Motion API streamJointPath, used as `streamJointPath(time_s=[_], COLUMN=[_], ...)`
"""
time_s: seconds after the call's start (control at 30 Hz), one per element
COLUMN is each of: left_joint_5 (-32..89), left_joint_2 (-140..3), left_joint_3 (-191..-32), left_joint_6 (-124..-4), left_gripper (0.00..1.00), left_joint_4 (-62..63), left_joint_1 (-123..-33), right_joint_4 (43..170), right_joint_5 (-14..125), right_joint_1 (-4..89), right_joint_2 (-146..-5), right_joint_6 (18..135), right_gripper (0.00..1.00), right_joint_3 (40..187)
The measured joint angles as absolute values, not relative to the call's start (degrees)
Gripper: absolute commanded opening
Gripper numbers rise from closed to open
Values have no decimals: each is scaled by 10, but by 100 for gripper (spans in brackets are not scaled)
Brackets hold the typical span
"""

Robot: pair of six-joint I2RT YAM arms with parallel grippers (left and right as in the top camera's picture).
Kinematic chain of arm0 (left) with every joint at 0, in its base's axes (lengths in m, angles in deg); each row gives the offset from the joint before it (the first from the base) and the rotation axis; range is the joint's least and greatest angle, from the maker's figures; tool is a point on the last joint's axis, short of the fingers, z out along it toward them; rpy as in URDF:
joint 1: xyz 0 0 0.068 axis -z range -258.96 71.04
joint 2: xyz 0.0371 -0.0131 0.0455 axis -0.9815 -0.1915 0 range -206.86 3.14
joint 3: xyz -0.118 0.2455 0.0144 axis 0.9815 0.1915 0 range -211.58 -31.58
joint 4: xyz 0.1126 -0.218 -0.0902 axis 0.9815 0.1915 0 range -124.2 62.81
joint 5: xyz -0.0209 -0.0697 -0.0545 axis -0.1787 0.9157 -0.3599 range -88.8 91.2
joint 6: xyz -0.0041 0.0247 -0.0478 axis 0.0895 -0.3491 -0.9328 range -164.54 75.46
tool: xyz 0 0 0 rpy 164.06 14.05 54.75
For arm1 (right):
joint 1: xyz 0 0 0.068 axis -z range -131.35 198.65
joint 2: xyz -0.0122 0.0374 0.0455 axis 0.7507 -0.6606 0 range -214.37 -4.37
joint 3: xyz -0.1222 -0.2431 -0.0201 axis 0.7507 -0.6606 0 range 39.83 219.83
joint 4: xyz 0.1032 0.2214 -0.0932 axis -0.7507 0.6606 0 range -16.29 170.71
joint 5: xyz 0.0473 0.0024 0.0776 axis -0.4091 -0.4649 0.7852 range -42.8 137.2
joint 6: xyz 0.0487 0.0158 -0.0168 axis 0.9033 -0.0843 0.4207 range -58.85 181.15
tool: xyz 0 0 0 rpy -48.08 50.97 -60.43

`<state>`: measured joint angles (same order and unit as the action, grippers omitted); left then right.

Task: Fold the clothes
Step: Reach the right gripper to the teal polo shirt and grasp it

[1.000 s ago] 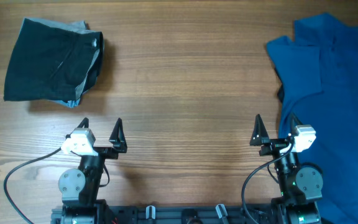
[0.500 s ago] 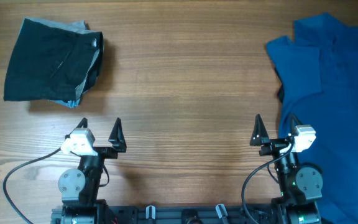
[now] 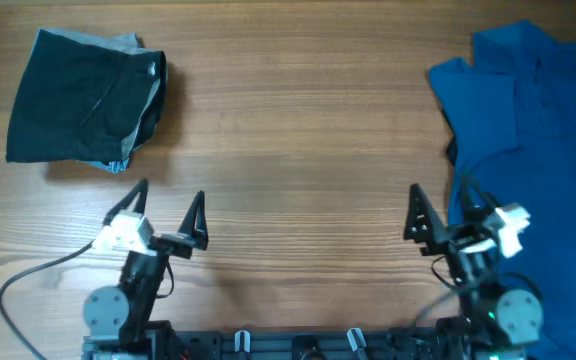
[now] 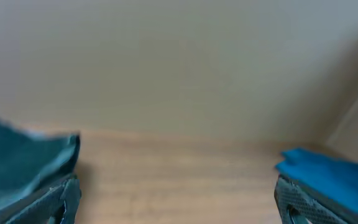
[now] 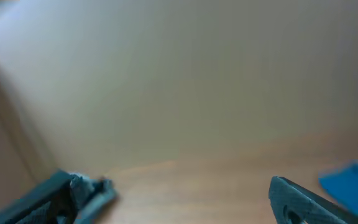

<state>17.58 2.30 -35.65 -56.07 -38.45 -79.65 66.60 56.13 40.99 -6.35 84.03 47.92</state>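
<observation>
- One dark garment [image 3: 83,97], upper left, we judged folded.
- Our blue shirt [image 3: 528,150], right edge, lay unfolded.
- Left gripper [image 3: 169,192] and right gripper [image 3: 438,190] gaped empty.

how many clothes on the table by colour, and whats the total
dark folded garment: 1
blue shirt: 1
total: 2
</observation>
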Motion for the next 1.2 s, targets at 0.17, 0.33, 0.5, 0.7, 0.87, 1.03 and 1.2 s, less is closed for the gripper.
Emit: streamJointPath(time_s=[0.17,0.33,0.5,0.7,0.87,1.03,1.2], left_joint_5=[176,150,150,212,228,229,229], left_joint_2=[-48,-292,-516,-585,-585,-585,-585], left_joint_3=[-525,-736,-896,-915,-915,-916,-916], left_joint_6=[-564,-565,-565,-567,-567,-567,-567], left_gripper=[100,100,100,100,100,100,100], left_joint_4=[-279,-102,-1,6,5,6,6], left_joint_1=[-796,-796,-794,-794,-794,-794,-794], right_joint_4=[797,1088,1230,1245,1236,1241,1239], right_joint_5=[578,557,580,605,603,603,603], right_joint_1=[410,411,460,623,739,786,784], right_joint_2=[-238,-626,-939,-1086,-1181,-1273,-1315], right_joint_6=[806,786,704,741,754,727,713], right_gripper=[100,100,99,81,74,81,61], right_joint_3=[701,1036,1342,1360,1360,1360,1360])
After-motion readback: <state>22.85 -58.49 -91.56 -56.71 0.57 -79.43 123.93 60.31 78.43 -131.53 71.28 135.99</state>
